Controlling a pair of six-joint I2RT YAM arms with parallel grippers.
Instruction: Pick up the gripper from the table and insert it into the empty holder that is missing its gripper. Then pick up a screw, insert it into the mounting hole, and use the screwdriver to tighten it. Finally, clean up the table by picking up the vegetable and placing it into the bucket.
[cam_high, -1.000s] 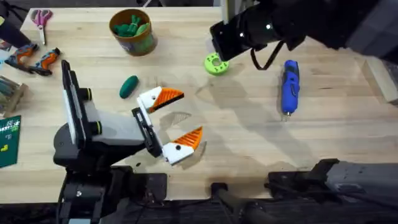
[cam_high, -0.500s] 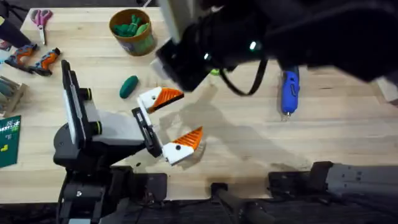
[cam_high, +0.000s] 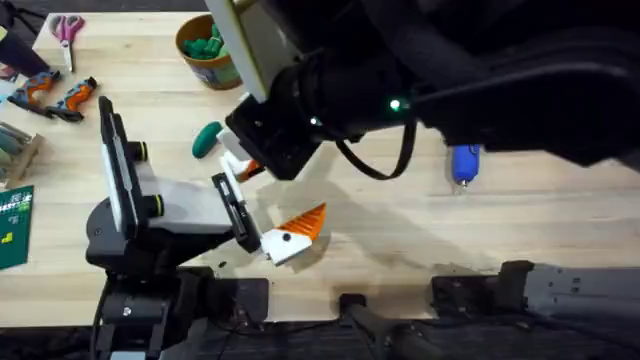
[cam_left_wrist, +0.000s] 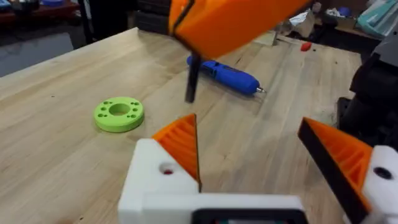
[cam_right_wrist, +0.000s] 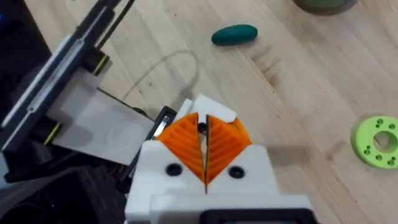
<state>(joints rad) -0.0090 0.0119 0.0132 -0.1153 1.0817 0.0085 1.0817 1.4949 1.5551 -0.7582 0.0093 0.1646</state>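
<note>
My left gripper (cam_high: 300, 190) (cam_left_wrist: 249, 124) is held open above the table, both white jaws carrying orange wedges. The orange gripper piece (cam_left_wrist: 180, 140) sits in the holder (cam_left_wrist: 155, 180), its far jaw, which has a small hole on top. My right gripper (cam_right_wrist: 204, 134) (cam_left_wrist: 230, 25) hovers just above that jaw, shut on a thin dark screw (cam_left_wrist: 191, 81) that hangs point down. The right arm (cam_high: 275, 130) covers that jaw from above. The blue screwdriver (cam_high: 463, 163) (cam_left_wrist: 227, 74) lies to the right. The dark green vegetable (cam_high: 207, 137) (cam_right_wrist: 234, 35) rests near the bucket (cam_high: 205, 50).
A lime-green disc (cam_left_wrist: 119, 114) (cam_right_wrist: 378, 142) lies on the wood beyond the jaws. Scissors (cam_high: 67, 28) and orange-handled tools (cam_high: 55, 95) sit at the far left, a green card (cam_high: 12, 225) by the left edge. The bucket holds green items.
The right arm has swept left from near the lime disc and now hangs over the left gripper's far jaw. The left arm, vegetable and screwdriver have stayed put.
</note>
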